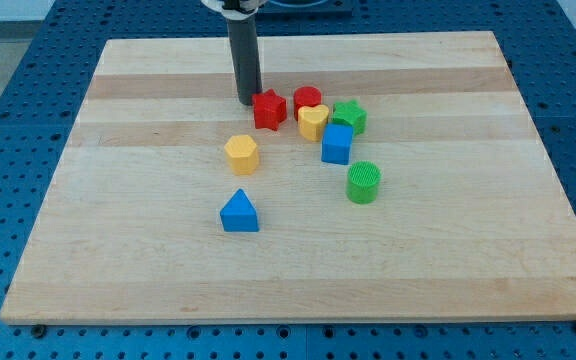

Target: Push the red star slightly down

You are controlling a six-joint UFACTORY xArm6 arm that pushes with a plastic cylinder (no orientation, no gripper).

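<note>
The red star lies on the wooden board, at the left end of a cluster of blocks near the view's top middle. My tip stands just left of the star, touching or nearly touching its upper left side. The dark rod rises straight up from there to the view's top edge.
Right of the star sit a red round block, a yellow heart, a green star and a blue cube. A green cylinder lies lower right. A yellow hexagon and a blue triangle lie below the star.
</note>
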